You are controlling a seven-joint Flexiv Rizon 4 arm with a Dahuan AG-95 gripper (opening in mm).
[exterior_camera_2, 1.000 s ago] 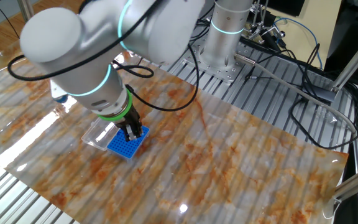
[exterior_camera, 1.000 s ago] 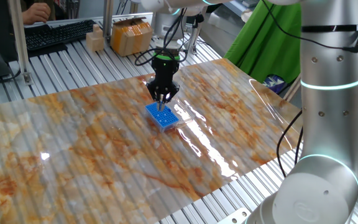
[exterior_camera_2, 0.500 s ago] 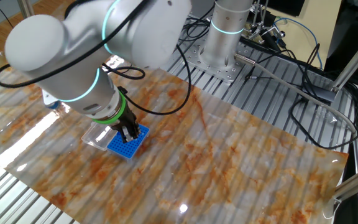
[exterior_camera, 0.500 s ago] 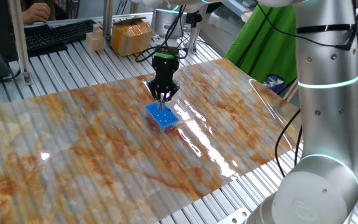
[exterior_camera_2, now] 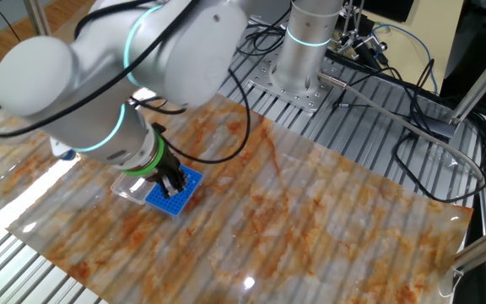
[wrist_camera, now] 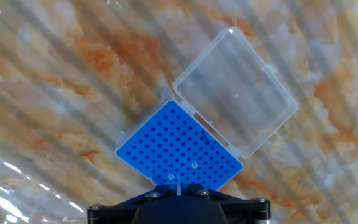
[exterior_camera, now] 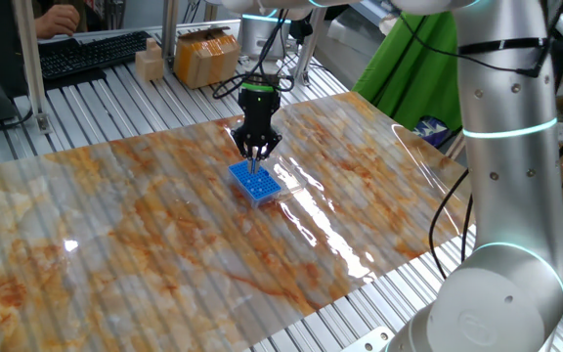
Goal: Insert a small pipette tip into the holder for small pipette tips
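Note:
The holder for small pipette tips [wrist_camera: 179,146] is a bright-blue rack with a grid of tiny holes, lying on the marbled table top. It also shows in one fixed view [exterior_camera: 255,184] and in the other fixed view [exterior_camera_2: 174,194]. My gripper [wrist_camera: 178,188] hangs just above the rack's near edge, fingers pointing down. It is shut on a small clear pipette tip [wrist_camera: 178,182] that points at the holes. The gripper also shows in both fixed views [exterior_camera: 258,154] [exterior_camera_2: 175,181]. A pale ring [wrist_camera: 194,165] sits in one hole near the tip.
The rack's clear hinged lid [wrist_camera: 234,93] lies open flat on the table beside it, on the far side in the hand view. A cardboard box [exterior_camera: 205,57] and a keyboard [exterior_camera: 86,54] stand beyond the table top. Cables [exterior_camera_2: 395,101] lie near the arm's base.
The gripper has stayed over the blue rack with the tip in it. The arm's big upper joint has swung to the left in the other fixed view.

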